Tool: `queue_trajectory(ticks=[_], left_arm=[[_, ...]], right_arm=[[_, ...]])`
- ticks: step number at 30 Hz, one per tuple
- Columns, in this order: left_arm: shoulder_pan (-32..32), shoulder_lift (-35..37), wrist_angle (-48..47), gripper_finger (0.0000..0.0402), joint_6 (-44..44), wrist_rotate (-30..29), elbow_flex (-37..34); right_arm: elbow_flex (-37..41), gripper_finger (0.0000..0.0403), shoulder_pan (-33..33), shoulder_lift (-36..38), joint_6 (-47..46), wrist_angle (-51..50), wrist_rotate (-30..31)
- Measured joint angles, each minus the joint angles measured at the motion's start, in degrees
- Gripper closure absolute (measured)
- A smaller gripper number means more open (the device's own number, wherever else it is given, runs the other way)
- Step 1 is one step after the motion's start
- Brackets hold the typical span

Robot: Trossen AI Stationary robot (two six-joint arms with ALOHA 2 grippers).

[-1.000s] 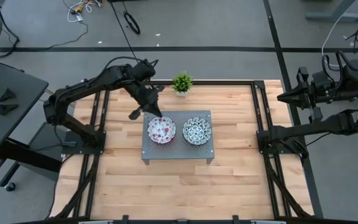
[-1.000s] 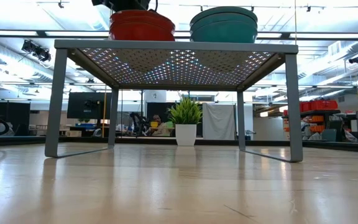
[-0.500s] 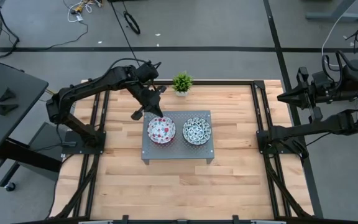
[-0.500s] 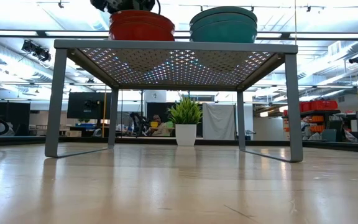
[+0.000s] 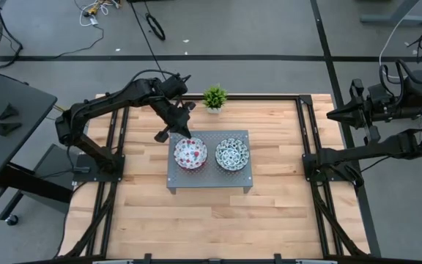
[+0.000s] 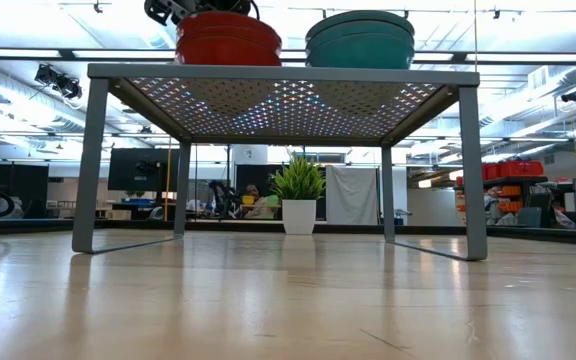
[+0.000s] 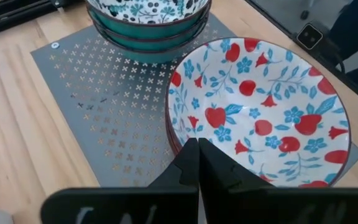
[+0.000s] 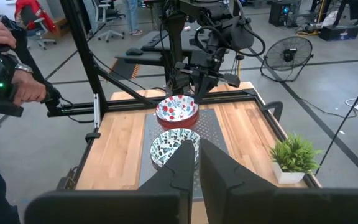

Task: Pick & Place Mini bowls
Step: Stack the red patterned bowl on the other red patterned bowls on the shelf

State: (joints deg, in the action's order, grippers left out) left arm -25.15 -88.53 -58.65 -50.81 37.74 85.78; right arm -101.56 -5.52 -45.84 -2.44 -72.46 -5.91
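The wooden table (image 5: 269,205) carries a grey perforated stand (image 5: 209,177) and a potted plant (image 5: 214,97).

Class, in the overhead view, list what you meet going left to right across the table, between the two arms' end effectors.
Left end effector → red bowls → blue-green bowls → right end effector, off the table's right edge.

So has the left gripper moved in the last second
Yes, slightly. In the low view the left gripper has come down a little, toward the red-spotted bowl stack on the perforated grey stand.
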Motion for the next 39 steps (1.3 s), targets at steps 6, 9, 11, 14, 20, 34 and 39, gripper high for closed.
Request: queue_trajectory(ticks=[6,9,11,14,20,34,39], left_arm=[[0.0,0.0,-0.1,0.0401,0.0,-0.6,0.0],[0.0,0.0,-0.1,0.0401,0.4,-0.6,0.0],[0.0,0.0,-0.1,0.0401,0.8,-0.7,0.0],[0.0,0.1,-0.1,0.0401,2.1,-0.4,0.0],[0.0,1.3,-0.3,0.0401,5.2,0.1,0.0],[6.6,7.8,-1.5,0.0401,21.3,-4.5,0.0],[11.0,9.0,-1.7,0.0401,30.3,-11.1,0.0]], right_arm=[[0.0,0.0373,0.0,0.0,0.0,0.0,0.0],[0.0,0.0373,0.0,0.0,0.0,0.0,0.0],[0.0,0.0373,0.0,0.0,0.0,0.0,0.0],[0.0,0.0373,0.0,0.0,0.0,0.0,0.0],[0.0,0.0373,0.0,0.0,0.0,0.0,0.0],[0.0,0.0373,0.0,0.0,0.0,0.0,0.0],[0.0,0.0373,0.0,0.0,0.0,0.0,0.0]])
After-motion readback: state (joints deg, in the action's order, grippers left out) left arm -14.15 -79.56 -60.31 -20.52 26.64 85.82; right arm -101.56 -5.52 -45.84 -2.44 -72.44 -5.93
